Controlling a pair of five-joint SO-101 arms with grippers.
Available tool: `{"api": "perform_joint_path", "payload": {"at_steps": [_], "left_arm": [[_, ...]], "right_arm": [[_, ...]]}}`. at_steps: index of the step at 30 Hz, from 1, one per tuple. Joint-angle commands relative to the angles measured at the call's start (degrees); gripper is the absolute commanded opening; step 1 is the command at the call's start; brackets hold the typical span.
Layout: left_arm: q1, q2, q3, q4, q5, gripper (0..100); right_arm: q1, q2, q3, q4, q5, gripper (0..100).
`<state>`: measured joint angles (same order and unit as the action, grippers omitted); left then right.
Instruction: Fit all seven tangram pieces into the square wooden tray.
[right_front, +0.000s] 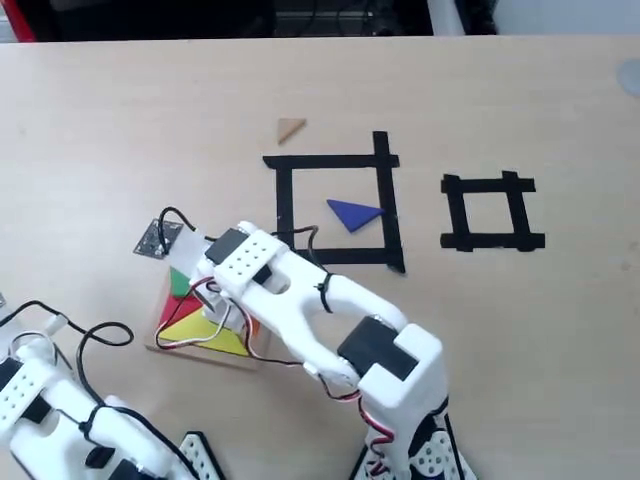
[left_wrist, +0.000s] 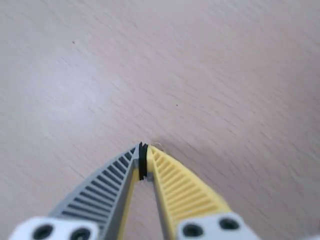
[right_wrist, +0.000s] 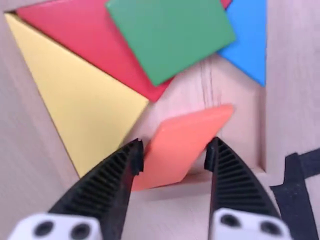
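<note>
Overhead looks down, wrist cameras close, tray (right_wrist: 190, 97) shared

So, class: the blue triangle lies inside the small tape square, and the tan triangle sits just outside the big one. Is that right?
No. The blue triangle lies inside the big tape square, not the small tape square, as the high view shows. The tan triangle does sit just outside the big one.

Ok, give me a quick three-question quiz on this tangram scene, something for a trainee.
1. True or false: the blue triangle lies inside the wooden tray.
2. Which colour is the piece between the right gripper's open jaws? A green, B orange, C yellow.
3. Fill in: the left gripper is ___ above the bare table.
Key: 1 false; 2 B, the orange piece; 3 shut.
</note>
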<state>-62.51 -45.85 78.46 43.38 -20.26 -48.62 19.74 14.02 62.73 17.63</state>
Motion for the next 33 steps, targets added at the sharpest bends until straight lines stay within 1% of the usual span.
{"api": "perform_joint_path", "payload": {"at_steps": [1,4,15,19,25,27,28,30,31,32,33], "left_arm": [[-0.22,-0.88,-0.22,-0.79,0.62,3],[-0.22,-0.88,-0.22,-0.79,0.62,3],[-0.22,-0.88,-0.22,-0.79,0.62,3],[-0.22,-0.88,-0.22,-0.79,0.62,3],[-0.22,-0.88,-0.22,-0.79,0.62,3],[-0.22,-0.88,-0.22,-0.79,0.62,3],[-0.22,-0.88,-0.22,-0.79,0.62,3],[-0.22,-0.88,-0.22,-0.79,0.62,3],[-0.22,-0.88,-0.22,-0.79,0.62,3],[-0.22,-0.88,-0.22,-0.79,0.62,3],[-0.22,-0.88,-0.22,-0.79,0.62,3]], "right_arm": [[4.13,-0.31,-1.36,0.26,0.09,21.9],[4.92,-0.31,-1.89,0.35,0.09,21.9],[1.85,-0.31,-1.8,0.35,0.09,21.9],[2.55,0.31,-1.54,-0.09,0.09,21.8],[2.81,2.59,-2.42,1.93,0.0,21.8],[2.81,3.56,-3.82,3.25,0.0,18.5],[2.81,4.0,-4.44,3.78,0.0,14.0],[3.34,5.58,-5.85,4.57,0.0,1.8],[3.87,6.37,-6.81,5.1,-0.26,1.0],[4.22,7.08,-7.96,6.07,-0.35,3.7],[4.4,7.87,-9.1,6.68,-0.35,3.5]]}}
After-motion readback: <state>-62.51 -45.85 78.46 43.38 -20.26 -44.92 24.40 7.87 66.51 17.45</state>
